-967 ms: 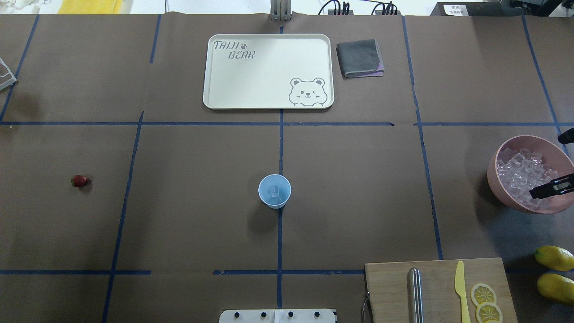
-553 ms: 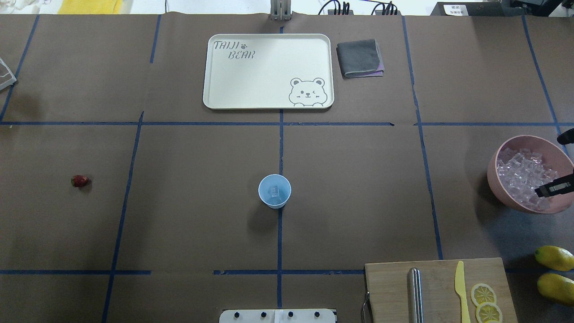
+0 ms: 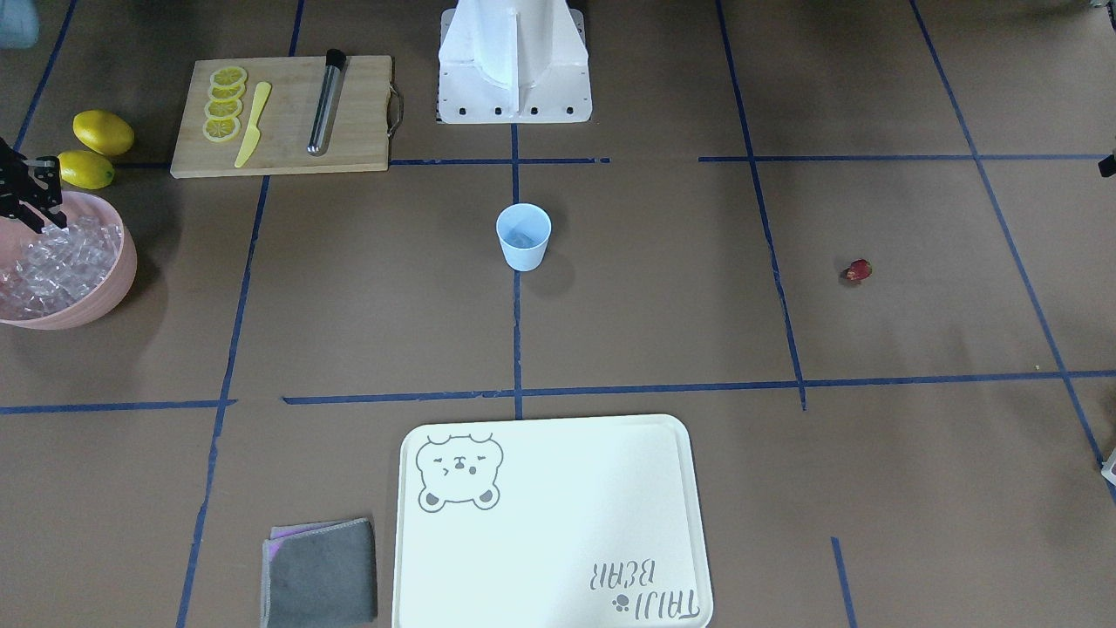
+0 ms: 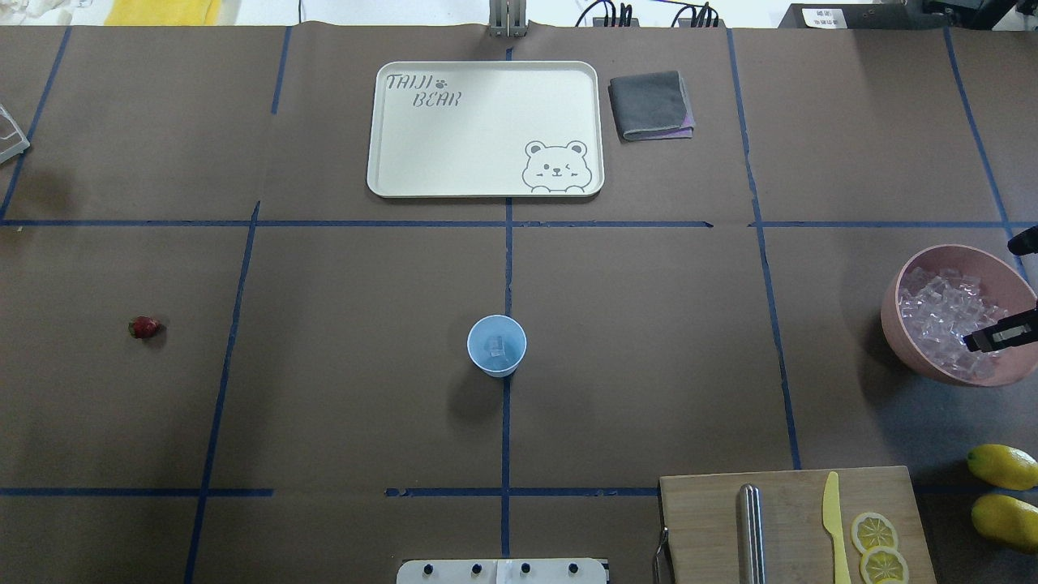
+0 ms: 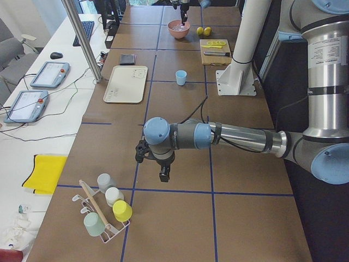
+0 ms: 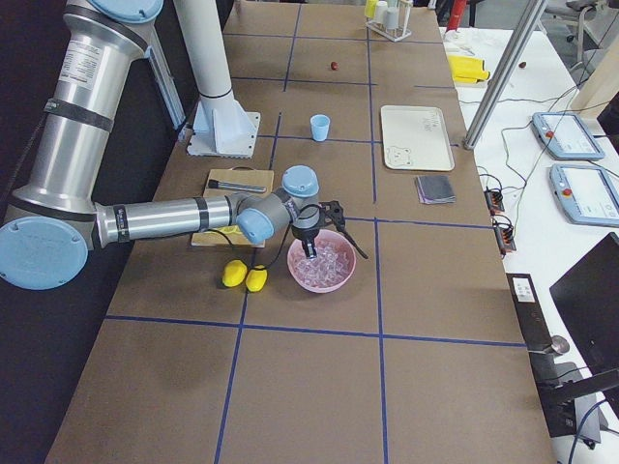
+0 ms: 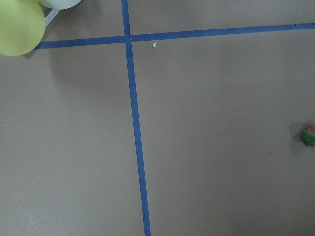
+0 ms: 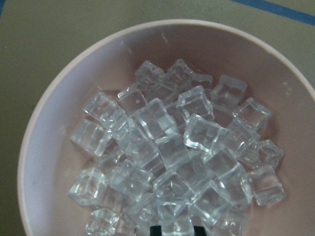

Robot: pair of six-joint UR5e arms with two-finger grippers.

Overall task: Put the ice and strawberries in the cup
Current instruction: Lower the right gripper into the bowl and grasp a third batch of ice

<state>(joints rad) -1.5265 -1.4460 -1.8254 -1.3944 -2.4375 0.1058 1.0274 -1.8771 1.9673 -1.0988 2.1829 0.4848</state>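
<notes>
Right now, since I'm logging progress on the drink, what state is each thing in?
cup: upright, a little ice inside
strawberry: lying on the table, far from the cup
pink bowl: upright, heaped with ice
right gripper: pointing down into the pink bowl, open or shut unclear
left gripper: hanging above the table, open or shut unclear
cloth: folded

glossy glass-clear ice [image 8: 162, 147] in a smooth matt pink plastic bowl [image 8: 64, 98], a smooth plastic cup [image 4: 496, 367], matt brown paper [image 4: 324, 365] underneath, a bare wood board [image 4: 705, 519] with a shiny metal bar [image 4: 752, 535], a soft grey cloth [image 4: 649, 104].
</notes>
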